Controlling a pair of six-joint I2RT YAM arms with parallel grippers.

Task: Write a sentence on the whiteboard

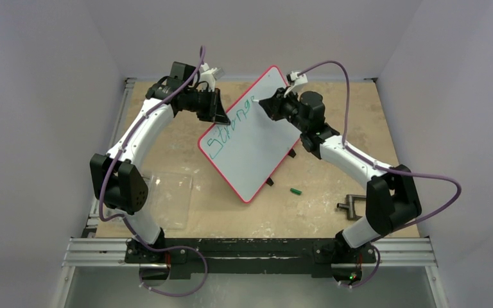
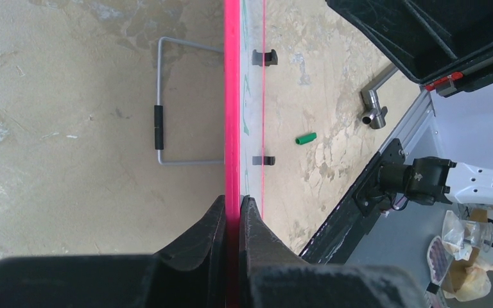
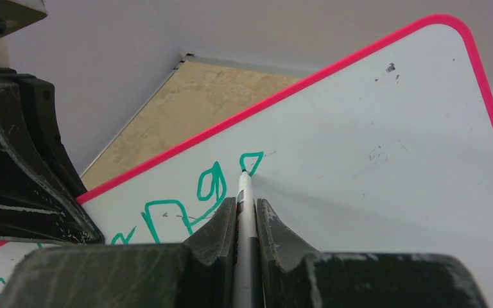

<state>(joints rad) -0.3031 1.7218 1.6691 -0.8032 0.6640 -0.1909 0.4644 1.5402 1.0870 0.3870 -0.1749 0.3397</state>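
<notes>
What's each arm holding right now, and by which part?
Left gripper clamps the whiteboard by its red rim. Right gripper holds a marker by its barrel, tip against the board.

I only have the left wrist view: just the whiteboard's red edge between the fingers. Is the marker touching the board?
Observer: Yes, it appears so. The right gripper holds the marker, its tip on the whiteboard at the last green letter.
Operator: How much is written?
Observer: The sentence is one line, reading about "Stronge", running along the board's left edge in the top view.
</notes>
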